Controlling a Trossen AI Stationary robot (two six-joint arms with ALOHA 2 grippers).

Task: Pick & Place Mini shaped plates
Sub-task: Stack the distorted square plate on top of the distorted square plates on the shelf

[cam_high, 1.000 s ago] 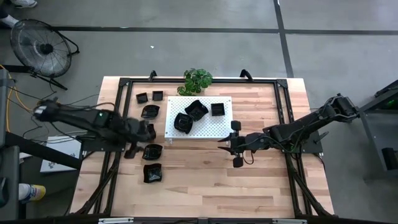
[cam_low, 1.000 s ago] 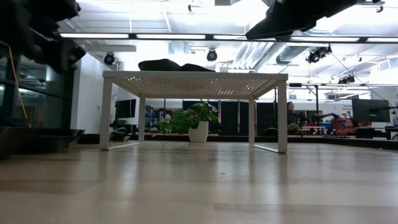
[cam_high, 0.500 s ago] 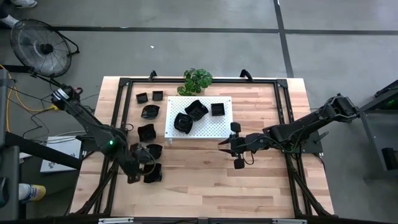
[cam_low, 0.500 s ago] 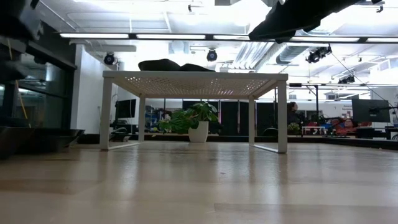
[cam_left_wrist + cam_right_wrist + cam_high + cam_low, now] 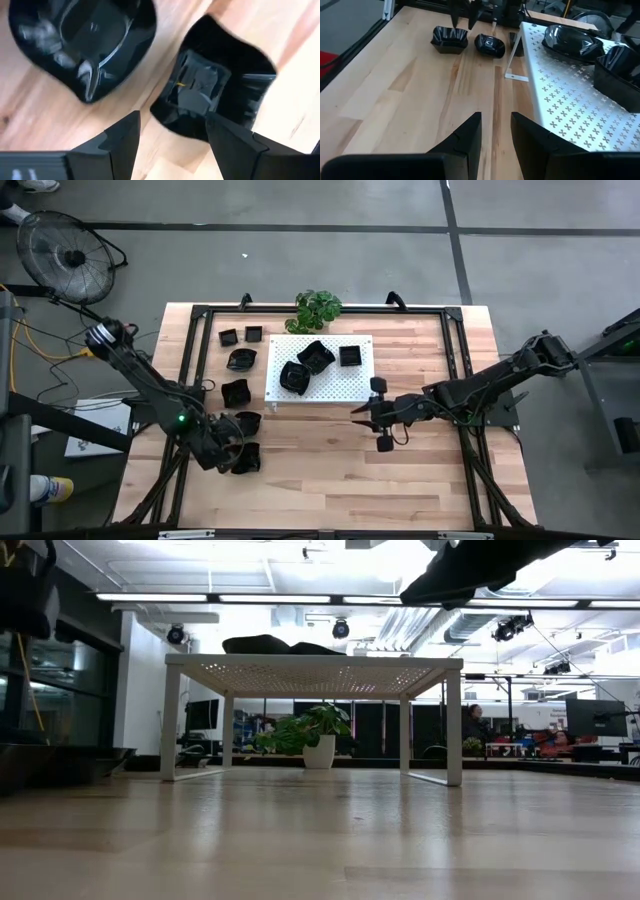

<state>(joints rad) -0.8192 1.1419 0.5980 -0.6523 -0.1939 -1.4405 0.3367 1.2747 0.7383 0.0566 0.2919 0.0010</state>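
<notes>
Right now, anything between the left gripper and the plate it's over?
Nothing visible. The left gripper hangs open directly above the wavy-edged plate. A second plate lies beside it, apart and outside the fingers' path.

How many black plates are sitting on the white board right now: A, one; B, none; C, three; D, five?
C: the high view shows three plates on the white board: a round one, a tilted one touching it, and a square one apart; the other plates lie on the table to its left.
</notes>
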